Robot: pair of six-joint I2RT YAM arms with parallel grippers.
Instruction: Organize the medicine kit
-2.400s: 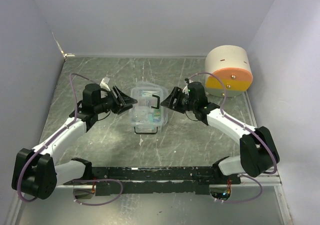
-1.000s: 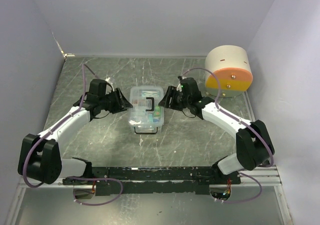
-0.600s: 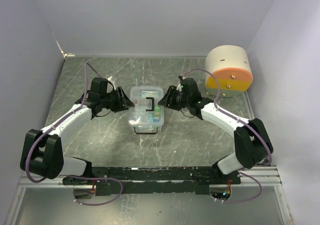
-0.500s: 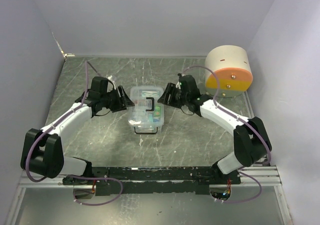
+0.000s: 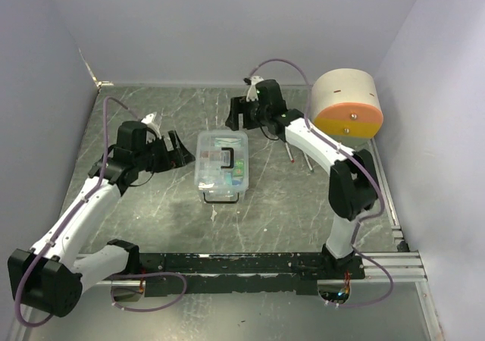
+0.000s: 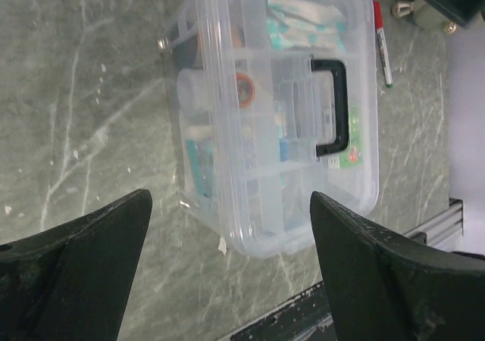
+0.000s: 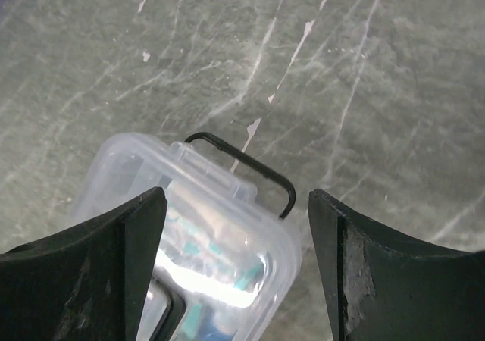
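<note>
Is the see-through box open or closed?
Closed: the clear lid sits flat on the medicine kit, black handle lying down. Whether it's latched, cannot tell.

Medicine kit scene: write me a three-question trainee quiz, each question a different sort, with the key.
1. True or false: the left gripper and the right gripper both stand open and hold nothing.
2. Fill in: the handle on the lid of the medicine kit is ___ in colour.
3. Where does the round drum stand? A: at the far right corner of the table. B: on top of the medicine kit. C: at the near left corner.
Key: 1 true; 2 black; 3 A.
</note>
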